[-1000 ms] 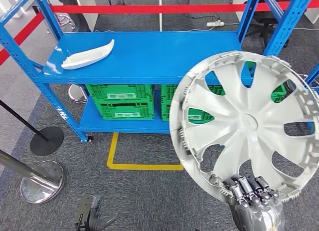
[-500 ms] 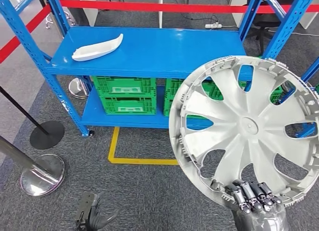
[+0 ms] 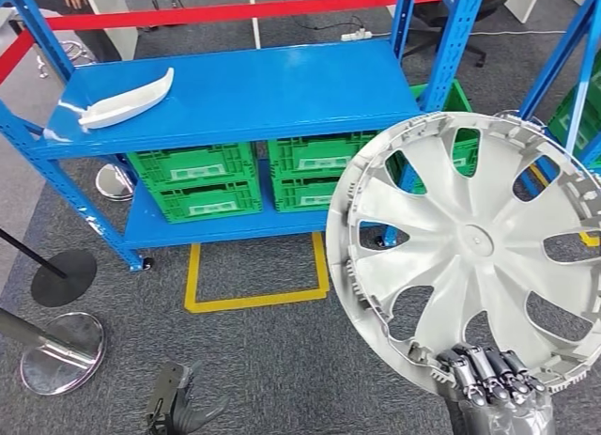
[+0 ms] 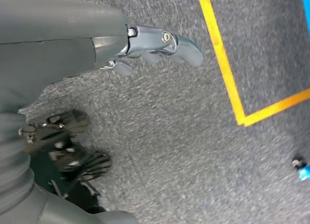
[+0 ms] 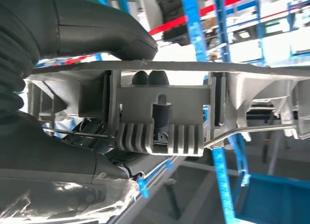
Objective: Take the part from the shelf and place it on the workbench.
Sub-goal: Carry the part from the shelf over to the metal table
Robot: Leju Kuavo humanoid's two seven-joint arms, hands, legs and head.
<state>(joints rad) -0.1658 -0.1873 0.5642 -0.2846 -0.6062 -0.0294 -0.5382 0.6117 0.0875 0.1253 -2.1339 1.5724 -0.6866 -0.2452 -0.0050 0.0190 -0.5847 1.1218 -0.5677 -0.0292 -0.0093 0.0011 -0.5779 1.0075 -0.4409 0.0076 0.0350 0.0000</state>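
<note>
A large silver wheel cover (image 3: pixel 471 247) stands upright in front of me, its spoked face toward the camera. My right hand (image 3: pixel 496 383) grips it by the lower rim, fingers curled over the edge. The right wrist view shows the ribbed clip section of the wheel cover (image 5: pixel 161 122) pressed between the thumb and the fingers. My left hand (image 3: pixel 174 411) hangs low over the grey carpet and holds nothing; its fingers (image 4: pixel 164 42) stretch out loosely. A white curved part (image 3: pixel 124 101) lies on the blue shelf (image 3: pixel 284 92), far left.
Green crates (image 3: pixel 202 177) sit on the shelf's lower level. A yellow floor marking (image 3: pixel 252 294) outlines a box in front of it. Stanchion bases (image 3: pixel 60 350) stand at left, red barrier tape (image 3: pixel 212 12) runs behind, and a second blue rack (image 3: pixel 567 69) rises at right.
The whole view has swung right: the shelf and white part have shifted left in the picture. My right hand still holds the wheel cover the same way; the left hand hangs unchanged.
</note>
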